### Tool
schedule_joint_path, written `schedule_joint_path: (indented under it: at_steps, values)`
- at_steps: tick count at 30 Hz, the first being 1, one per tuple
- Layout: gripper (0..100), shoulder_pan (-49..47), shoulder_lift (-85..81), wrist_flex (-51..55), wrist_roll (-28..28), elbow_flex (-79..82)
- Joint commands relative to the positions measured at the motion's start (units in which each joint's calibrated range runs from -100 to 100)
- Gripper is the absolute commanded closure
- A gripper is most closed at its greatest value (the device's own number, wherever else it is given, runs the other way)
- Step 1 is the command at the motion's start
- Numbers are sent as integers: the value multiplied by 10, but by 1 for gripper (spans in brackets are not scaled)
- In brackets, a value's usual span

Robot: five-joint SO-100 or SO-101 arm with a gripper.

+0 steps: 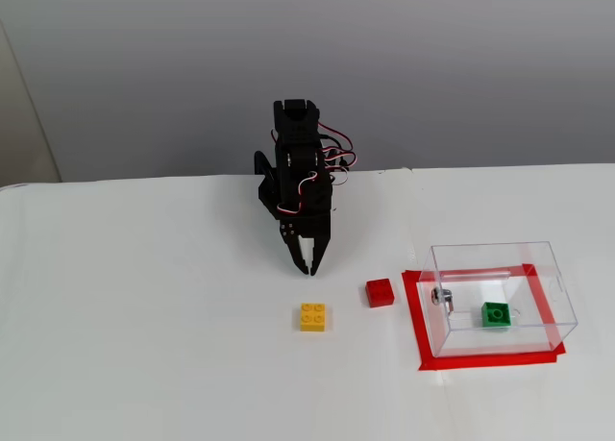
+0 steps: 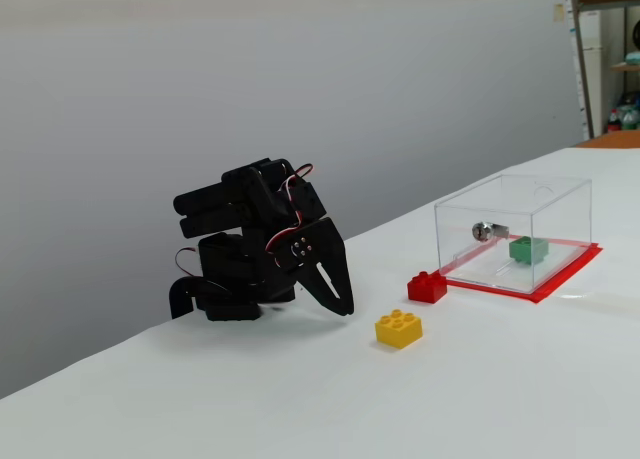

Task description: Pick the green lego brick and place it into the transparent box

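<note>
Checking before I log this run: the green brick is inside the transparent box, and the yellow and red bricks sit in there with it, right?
Not quite. Only the green lego brick is inside the transparent box. Both fixed views show the yellow brick and the red brick on the table outside it.
</note>
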Motion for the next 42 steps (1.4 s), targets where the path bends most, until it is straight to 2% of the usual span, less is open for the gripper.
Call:
schedule_joint_path:
  at_steps: [1, 42]
  values:
    - [99, -9, -6, 4, 3, -13]
    - [99, -2, -5, 4, 2, -14]
